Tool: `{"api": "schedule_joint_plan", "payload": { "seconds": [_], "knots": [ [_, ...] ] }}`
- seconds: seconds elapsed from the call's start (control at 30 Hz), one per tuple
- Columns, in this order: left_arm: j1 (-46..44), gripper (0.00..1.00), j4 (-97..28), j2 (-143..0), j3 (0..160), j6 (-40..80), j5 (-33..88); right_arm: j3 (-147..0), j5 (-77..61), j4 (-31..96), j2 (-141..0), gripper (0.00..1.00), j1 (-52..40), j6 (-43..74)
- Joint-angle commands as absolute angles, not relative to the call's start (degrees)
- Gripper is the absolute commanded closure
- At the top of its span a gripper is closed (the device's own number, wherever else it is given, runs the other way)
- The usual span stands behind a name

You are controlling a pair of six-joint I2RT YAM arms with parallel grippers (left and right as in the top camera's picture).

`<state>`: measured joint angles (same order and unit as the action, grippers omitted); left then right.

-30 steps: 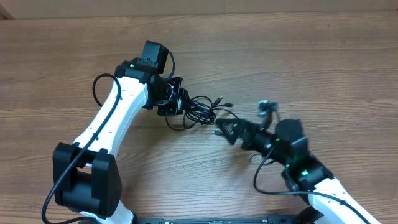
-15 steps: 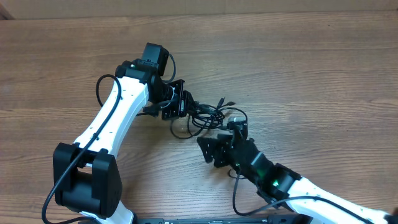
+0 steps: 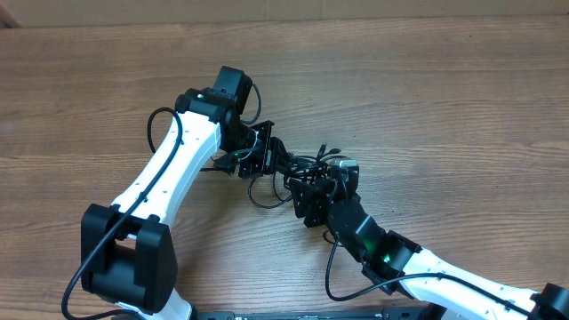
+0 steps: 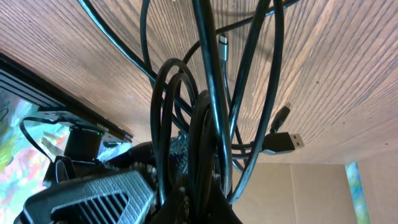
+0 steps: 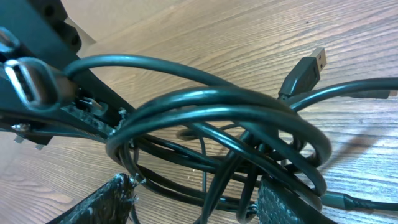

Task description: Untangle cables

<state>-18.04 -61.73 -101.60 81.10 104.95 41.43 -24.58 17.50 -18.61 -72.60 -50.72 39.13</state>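
Cables [image 3: 300, 165] bunched between two claws, with bare table [image 3: 444, 89] all round.
The left claw [image 3: 260, 153] is clamped tight on one end of the knot. Loops fan out beyond its tips, and a silver plug [image 4: 283, 141] hangs free past them. The right claw [image 3: 307, 191] has its jaws parted and straddles the coil, which lies between its fingers [image 5: 102, 202] with no pinch visible. Open wood lies beyond both claws, and no table edge is close. A second ago the right claw sat clear of the tangle with its jaws wider; it has since swung in over it.
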Motion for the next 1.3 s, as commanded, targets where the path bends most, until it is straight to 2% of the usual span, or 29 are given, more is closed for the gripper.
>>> {"api": "schedule_joint_plan", "payload": {
  "seconds": [0.0, 0.43, 0.5, 0.57, 0.63, 0.73, 1.1, 1.2, 1.27],
  "knots": [
    [-18.3, 0.96, -61.9, -101.9, 82.2, 106.1, 43.1, -24.5, 18.4, -18.8, -72.7, 0.37, -50.9, 38.7],
    [-18.9, 0.96, -62.2, -101.9, 82.2, 102.0, 47.4, -24.5, 22.3, -18.7, -75.6, 0.37, -48.2, 39.1],
    [-18.9, 0.96, -62.8, -101.9, 82.2, 101.1, 47.6, -24.5, 22.3, -19.3, -75.6, 0.43, -47.1, 39.1],
    [-18.9, 0.96, -63.3, -101.9, 82.2, 100.0, 47.7, -24.5, 21.5, -20.2, -75.6, 0.58, -46.0, 39.2],
    [-19.0, 0.96, -63.7, -101.9, 82.2, 99.6, 47.7, -24.5, 17.8, -21.6, -75.6, 0.65, -45.0, 39.1],
    [-19.4, 0.96, -63.6, -101.9, 82.2, 99.6, 47.6, -24.5, 12.8, -23.6, -75.6, 0.65, -44.3, 39.1],
    [-21.4, 0.96, -62.5, -101.9, 82.2, 99.9, 48.5, -24.5, 12.3, -25.8, -78.3, 0.61, -44.3, 39.2],
    [-21.7, 0.96, -62.5, -101.9, 82.2, 99.8, 51.0, -24.5, 12.3, -26.6, -79.5, 0.64, -44.3, 39.2],
    [-21.7, 0.95, -62.5, -101.9, 82.2, 99.8, 52.1, -24.5, 12.3, -26.5, -80.5, 0.72, -44.3, 39.2]
  ]
}}
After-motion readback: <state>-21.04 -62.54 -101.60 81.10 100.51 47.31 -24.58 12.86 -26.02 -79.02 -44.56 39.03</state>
